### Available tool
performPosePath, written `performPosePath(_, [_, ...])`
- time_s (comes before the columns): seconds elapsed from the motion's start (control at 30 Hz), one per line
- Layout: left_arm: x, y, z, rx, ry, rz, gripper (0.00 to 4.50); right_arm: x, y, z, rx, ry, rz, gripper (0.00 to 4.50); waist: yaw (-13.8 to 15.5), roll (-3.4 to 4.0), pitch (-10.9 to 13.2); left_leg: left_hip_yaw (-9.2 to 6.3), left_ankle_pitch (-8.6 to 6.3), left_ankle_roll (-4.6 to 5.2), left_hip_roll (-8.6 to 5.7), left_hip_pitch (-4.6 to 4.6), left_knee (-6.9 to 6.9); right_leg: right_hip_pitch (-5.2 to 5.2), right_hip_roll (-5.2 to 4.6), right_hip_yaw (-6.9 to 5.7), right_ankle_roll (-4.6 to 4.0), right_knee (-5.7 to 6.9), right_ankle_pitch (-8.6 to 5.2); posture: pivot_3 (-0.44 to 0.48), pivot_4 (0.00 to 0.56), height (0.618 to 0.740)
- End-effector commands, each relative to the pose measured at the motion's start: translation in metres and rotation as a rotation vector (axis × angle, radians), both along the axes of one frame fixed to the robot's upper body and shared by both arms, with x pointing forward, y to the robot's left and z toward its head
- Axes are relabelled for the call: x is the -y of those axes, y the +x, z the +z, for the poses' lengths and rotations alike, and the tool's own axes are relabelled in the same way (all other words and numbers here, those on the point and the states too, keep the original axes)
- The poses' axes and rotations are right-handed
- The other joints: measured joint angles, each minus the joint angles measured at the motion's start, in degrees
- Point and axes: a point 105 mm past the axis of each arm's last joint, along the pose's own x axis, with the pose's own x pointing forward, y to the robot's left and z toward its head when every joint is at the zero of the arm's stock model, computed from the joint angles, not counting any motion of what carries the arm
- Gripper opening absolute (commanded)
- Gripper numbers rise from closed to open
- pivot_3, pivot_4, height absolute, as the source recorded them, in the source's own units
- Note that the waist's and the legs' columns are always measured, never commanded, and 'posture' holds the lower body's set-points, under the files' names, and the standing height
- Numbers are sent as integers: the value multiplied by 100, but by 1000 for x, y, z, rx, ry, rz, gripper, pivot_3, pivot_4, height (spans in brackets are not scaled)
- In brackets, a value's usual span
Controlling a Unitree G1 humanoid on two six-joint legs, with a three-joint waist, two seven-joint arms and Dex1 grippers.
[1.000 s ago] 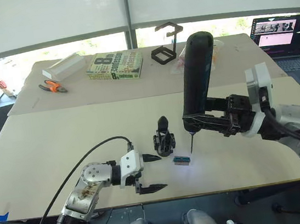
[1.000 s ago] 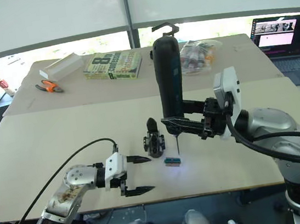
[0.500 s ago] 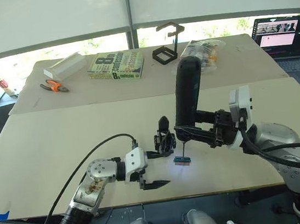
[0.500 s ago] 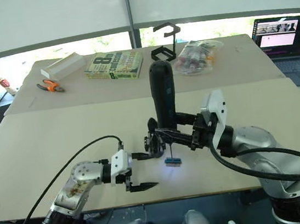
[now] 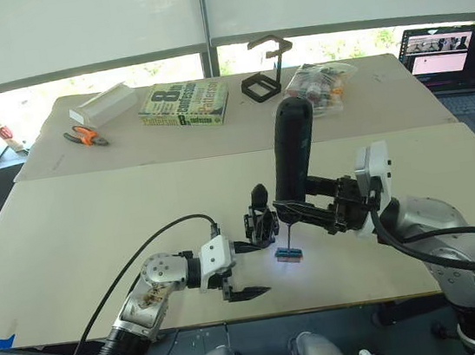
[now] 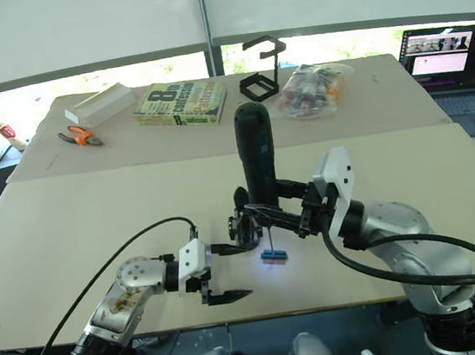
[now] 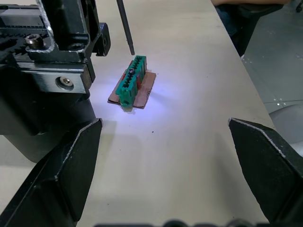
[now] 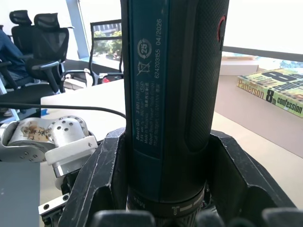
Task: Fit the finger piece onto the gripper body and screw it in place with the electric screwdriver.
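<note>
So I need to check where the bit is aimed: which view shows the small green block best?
The left wrist view: the green block sits close and lit, with the electric screwdriver bit just above one end. Both eye views show it as a small speck beside the gripper body. The right wrist view looks at the screwdriver's barrel instead.

The black electric screwdriver (image 5: pixel 294 163) stands upright, bit down, just beside the upright gripper body (image 5: pixel 260 225).

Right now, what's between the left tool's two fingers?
In the left wrist view, bare tabletop lies between the open left tool's fingers. The green-and-brown block sits further ahead, with the screwdriver bit above it.
</note>
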Motion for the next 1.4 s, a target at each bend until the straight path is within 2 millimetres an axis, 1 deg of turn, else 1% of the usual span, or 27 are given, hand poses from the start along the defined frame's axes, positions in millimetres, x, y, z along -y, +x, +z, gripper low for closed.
performPosePath(0.03, [0, 3, 6, 27, -17, 2, 4500, 0, -4, 14, 80, 35, 12, 1923, -2, 0, 0, 0, 0, 0, 0, 0, 0, 0, 0, 0, 0, 0, 0, 0, 150, 740])
performPosePath(0.67, [-1, 8, 9, 39, -7, 9, 4500, -3, 0, 13, 90, 34, 1, 1923, -2, 1, 0, 1, 0, 0, -1, 2, 3, 2, 7, 0, -1, 3, 1, 0, 150, 740])
performPosePath(1.4, [-4, 9, 12, 43, -7, 23, 4500, -3, -2, 9, 70, 15, 11, 1923, -2, 1, -1, 2, 0, 0, -1, 5, 5, 4, 9, 0, -8, 8, 5, 0, 150, 740])
